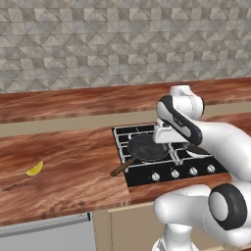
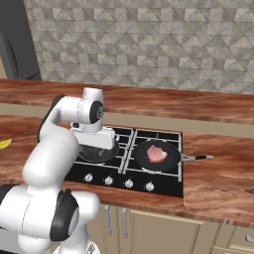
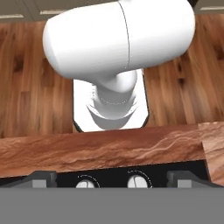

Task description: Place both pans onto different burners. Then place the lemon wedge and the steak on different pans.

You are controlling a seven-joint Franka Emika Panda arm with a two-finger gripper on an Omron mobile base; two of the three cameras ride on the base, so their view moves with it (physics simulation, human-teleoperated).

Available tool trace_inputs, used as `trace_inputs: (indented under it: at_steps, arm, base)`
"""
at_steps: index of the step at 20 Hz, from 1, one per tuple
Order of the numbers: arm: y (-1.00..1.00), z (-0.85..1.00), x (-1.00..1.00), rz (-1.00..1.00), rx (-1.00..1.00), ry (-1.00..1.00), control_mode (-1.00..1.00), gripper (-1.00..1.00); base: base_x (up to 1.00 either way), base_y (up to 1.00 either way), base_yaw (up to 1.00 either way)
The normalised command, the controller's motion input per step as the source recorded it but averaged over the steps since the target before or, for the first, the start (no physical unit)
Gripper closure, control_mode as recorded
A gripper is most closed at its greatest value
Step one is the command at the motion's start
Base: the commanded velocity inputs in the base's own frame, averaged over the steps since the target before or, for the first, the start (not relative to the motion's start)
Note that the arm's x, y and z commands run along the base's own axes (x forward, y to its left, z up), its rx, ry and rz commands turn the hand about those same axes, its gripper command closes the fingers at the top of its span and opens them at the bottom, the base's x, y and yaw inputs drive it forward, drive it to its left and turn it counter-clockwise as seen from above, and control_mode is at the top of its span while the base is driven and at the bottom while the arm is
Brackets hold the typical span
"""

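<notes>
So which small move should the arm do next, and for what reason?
Probably swing left toward the lemon wedge: the steak already lies in one pan, the other pan sits empty, and the open gripper holds nothing.

The reddish-brown wood-grain counter [image 1: 73,166] carries a black cooktop [image 2: 166,184] with silver knobs along its front edge. A small yellow lemon wedge [image 1: 35,169] lies on the bare wood well left of the cooktop, toward the counter's front edge.
</notes>
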Motion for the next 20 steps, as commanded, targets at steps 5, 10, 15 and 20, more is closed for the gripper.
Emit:
trace_inputs:
  at_steps: [5,10,15,20]
  arm:
    - [0.16,0.00,0.00,0.01,0.00,0.00,-1.00,-1.00]
    - [0.06,0.00,0.00,0.03,0.00,0.00,-1.00,-1.00]
    - [0.09,0.00,-0.10,0.04,0.00,-0.02,-1.00,-1.00]
    - [0.00,0.00,0.00,0.00,0.00,0.00,1.00,-1.00]
  base:
    - [0.00,0.00,0.00]
    - [0.00,0.00,0.00]
    - [0.00,0.00,0.00]
    - [-0.26,0.26,0.01]
